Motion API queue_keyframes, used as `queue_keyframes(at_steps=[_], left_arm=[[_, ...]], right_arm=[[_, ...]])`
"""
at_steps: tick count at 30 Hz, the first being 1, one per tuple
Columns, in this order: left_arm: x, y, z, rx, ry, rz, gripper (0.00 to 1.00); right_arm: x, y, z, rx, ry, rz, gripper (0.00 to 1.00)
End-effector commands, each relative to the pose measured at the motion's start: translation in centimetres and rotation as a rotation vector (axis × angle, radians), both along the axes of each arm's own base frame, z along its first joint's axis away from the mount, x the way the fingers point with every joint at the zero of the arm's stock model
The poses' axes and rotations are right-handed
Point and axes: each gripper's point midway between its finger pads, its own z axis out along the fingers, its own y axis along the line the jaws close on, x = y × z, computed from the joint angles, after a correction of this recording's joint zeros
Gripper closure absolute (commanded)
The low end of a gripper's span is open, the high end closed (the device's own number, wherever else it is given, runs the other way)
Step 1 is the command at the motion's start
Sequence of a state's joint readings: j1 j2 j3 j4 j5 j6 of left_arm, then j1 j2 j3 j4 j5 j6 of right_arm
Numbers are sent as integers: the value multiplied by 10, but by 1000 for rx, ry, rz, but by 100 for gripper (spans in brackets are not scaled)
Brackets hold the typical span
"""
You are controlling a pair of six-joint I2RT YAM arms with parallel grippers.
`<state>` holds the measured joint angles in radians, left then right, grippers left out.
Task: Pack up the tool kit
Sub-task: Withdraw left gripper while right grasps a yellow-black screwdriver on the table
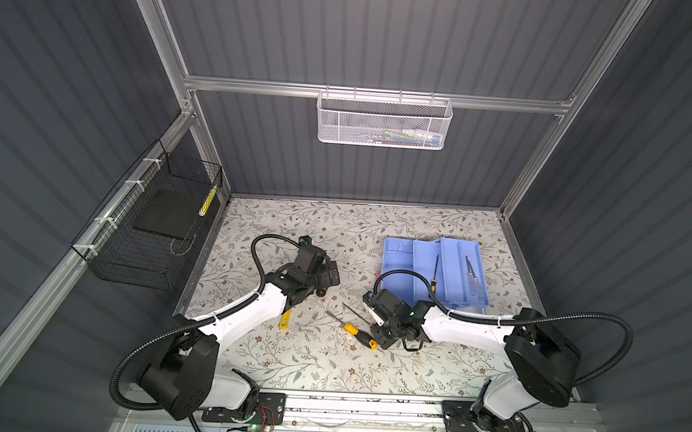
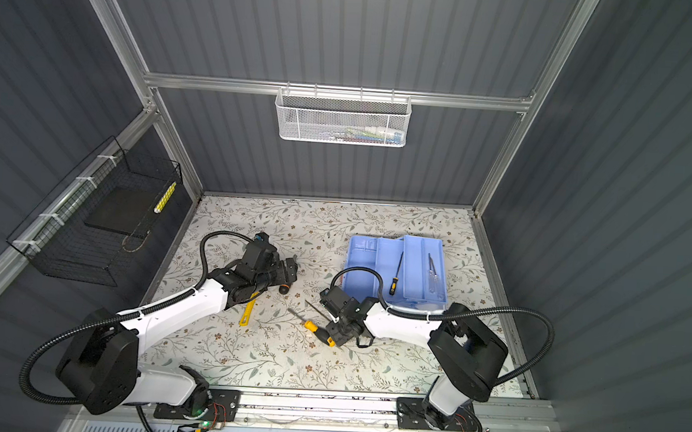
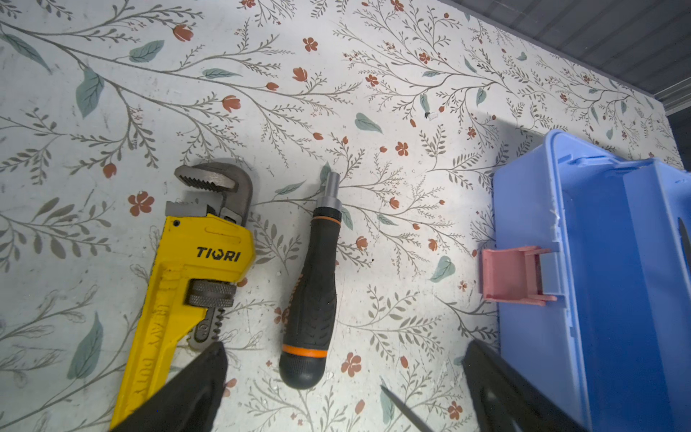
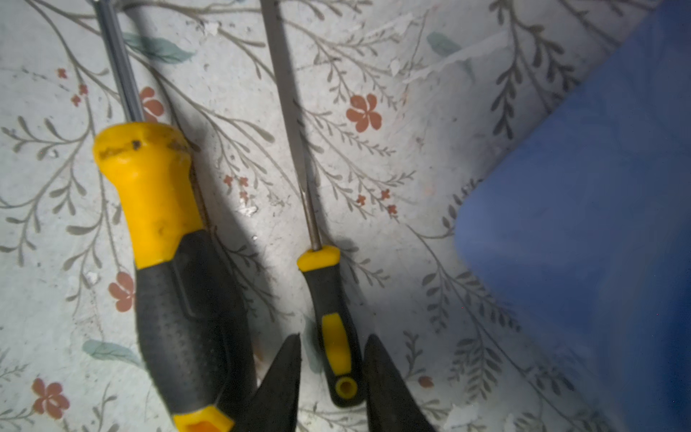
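Tool kit (image 1: 397, 259): open blue box, far right of worktop (image 1: 325, 365), tray (image 1: 454, 258) on top. Left gripper (image 3: 346, 348): jaws spread wide above yellow pipe wrench (image 3: 194, 262) and black driver (image 3: 310, 291). Right gripper (image 4: 332, 336): jaws close either side of slim screwdriver (image 4: 329, 291) handle; grip cannot be told.

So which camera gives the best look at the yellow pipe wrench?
The left wrist view: the yellow pipe wrench lies close up, toothed head and lettering plain. In both top views the left arm hides all but its handle end. The right wrist view misses it.
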<state>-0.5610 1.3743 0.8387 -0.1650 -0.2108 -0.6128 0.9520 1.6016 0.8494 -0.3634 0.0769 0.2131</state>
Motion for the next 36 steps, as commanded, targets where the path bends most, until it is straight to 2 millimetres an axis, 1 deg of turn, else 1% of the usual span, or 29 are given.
queue_keyframes(at_steps=[1, 7, 8, 10, 11, 15, 18, 20, 23, 28, 30, 31, 36], left_arm=[[-2, 8, 2, 4, -1, 24, 0], [-3, 10, 1, 9, 0, 28, 0], [-3, 10, 1, 12, -1, 31, 0], [-4, 12, 3, 11, -5, 35, 0], [-4, 13, 3, 13, -7, 38, 0], [-4, 13, 5, 11, -14, 37, 0], [-5, 15, 4, 12, -12, 40, 0], [-5, 15, 5, 13, -17, 38, 0], [-7, 16, 7, 12, -25, 40, 0], [-8, 18, 8, 5, -36, 42, 0], [-9, 18, 7, 7, -34, 44, 0], [-9, 18, 6, 7, -31, 43, 0], [-9, 17, 4, 4, -27, 37, 0]], right_arm=[[1, 0, -2, -23, -1, -4, 68], [1, 5, -8, -41, 11, 13, 71], [2, 5, -9, -46, 9, 14, 72], [4, 5, -10, -54, 2, 16, 78], [2, 1, -11, -72, 9, 16, 79], [4, 2, -6, -60, -4, 4, 82], [7, 5, 3, -32, -23, -8, 85], [13, 11, 14, 13, -60, -17, 86], [16, 17, 32, 66, -94, -18, 87], [23, 21, 68, 187, -173, -39, 87], [27, 16, 81, 234, -193, -71, 87], [30, 10, 86, 249, -201, -98, 87], [48, -25, 111, 318, -253, -245, 88]])
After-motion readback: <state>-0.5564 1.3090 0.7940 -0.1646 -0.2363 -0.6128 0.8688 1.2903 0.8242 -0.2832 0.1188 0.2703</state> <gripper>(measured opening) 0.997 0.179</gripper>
